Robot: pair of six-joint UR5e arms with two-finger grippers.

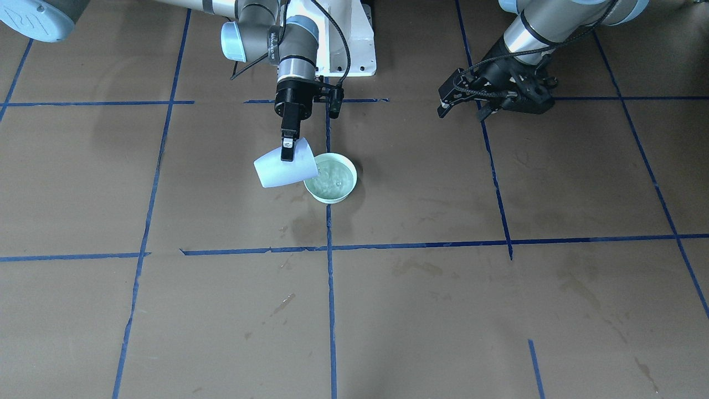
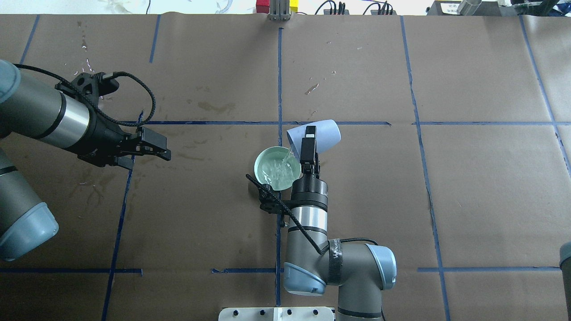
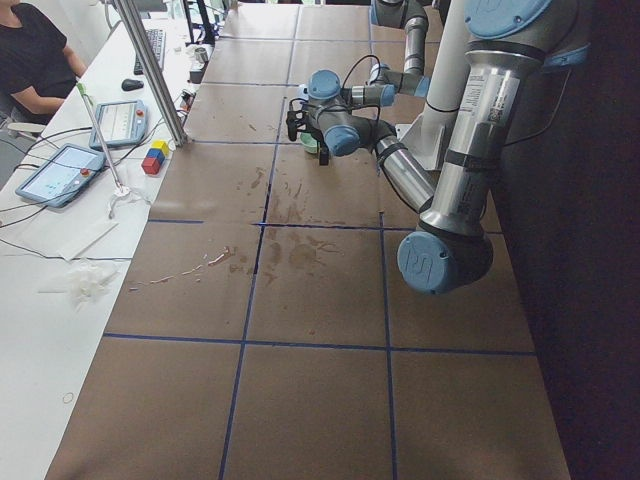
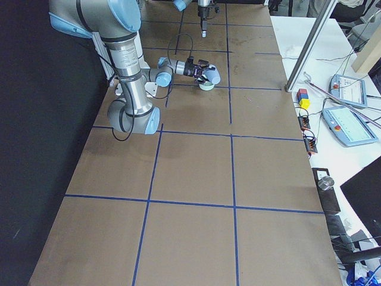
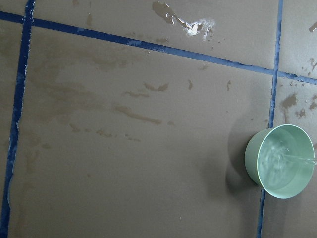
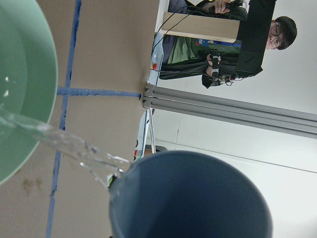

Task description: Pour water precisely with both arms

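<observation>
So here's what we've got. The biggest thing is the table (image 2: 482, 200), brown paper all over with a blue tape (image 2: 490, 123) grid. The bowl sits right on one of the tape lines, so we'll use it as our reference.

The right arm (image 2: 308, 223) reaches out from the robot's base straight toward the bowl and ends just beside it. The left arm (image 2: 44, 116) is well off to the robot's left of the bowl, well above the table and pointing mostly straight down.

The right gripper (image 2: 308, 139) is clamped on the wall of a pale cup (image 2: 329, 133). The cup is tipped on its side, just to the robot's right of the bowl, with its mouth hanging over the bowl's rim. The left gripper (image 2: 157, 148) looks parted to us, with nothing between the jaws, and it's nowhere near the bowl.

The bowl (image 2: 258, 166) itself is mint green and stands upright on the table. The water (image 2: 279, 171) is in the bowl, rippling, and a thin clear stream runs from the cup's lip into it; we see that best in the right wrist view.

There are also some wet marks (image 2: 312, 88) on the paper, on the far side of the bowl from the robot.
</observation>
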